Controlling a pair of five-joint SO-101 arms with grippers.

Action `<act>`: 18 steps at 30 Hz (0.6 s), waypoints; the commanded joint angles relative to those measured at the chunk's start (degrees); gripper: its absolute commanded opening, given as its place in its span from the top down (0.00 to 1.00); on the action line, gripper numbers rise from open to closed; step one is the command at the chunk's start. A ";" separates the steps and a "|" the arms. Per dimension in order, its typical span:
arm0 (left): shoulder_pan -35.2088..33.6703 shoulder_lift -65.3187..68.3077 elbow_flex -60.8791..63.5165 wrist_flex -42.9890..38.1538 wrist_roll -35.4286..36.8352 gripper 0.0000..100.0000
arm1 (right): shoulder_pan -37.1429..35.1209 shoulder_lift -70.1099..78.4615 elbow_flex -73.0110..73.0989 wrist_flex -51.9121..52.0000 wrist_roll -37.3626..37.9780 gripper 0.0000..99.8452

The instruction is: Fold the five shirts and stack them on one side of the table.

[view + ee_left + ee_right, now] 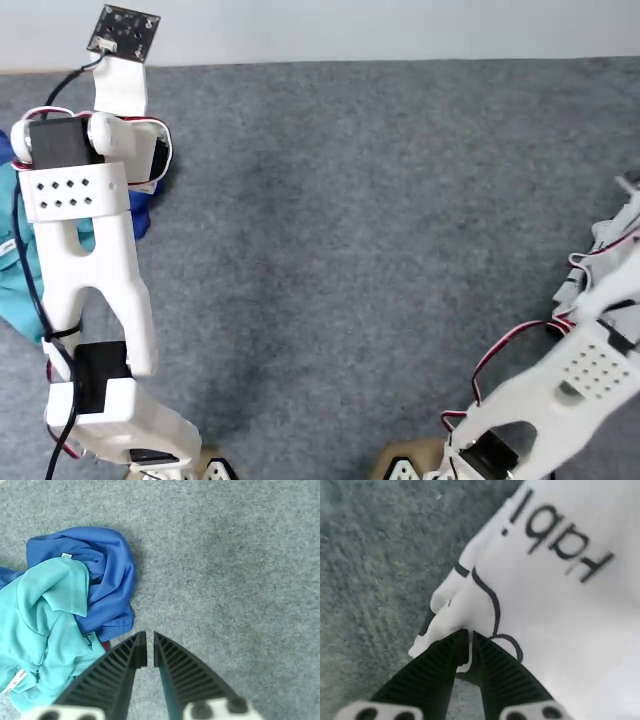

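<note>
Shirts lay in a crumpled heap at the left edge of the high view: a blue shirt (107, 565) bunched on the grey worktop (230, 555), with a teal shirt (45, 615) lapping over part of it. We saw the left arm (90, 250) stretched above that heap. The left gripper (150, 639) hung over bare worktop just beside the blue shirt, its fingers drawn to a narrow slit with nothing between them.

The right arm (570, 385) ran from the lower edge towards the right edge of the high view. Its right gripper (470, 635) had the fingers pressed together on the rolled edge of a white shirt (560, 620) with black print, and a scrap of white cloth showed in the gap behind the tips. The white shirt hung close before the wrist camera, with grey worktop beyond it. Something dark sat under that edge; we could not tell what.
</note>
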 commanded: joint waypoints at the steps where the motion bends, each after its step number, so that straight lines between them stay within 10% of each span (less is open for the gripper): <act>1: 0.18 -2.55 -0.22 1.32 -0.18 0.96 | -1.98 1.36 -0.44 2.24 -0.70 0.99; 18: -0.09 -2.81 -0.22 1.32 -0.35 0.96 | 8.04 -14.46 -0.62 0.92 4.22 0.99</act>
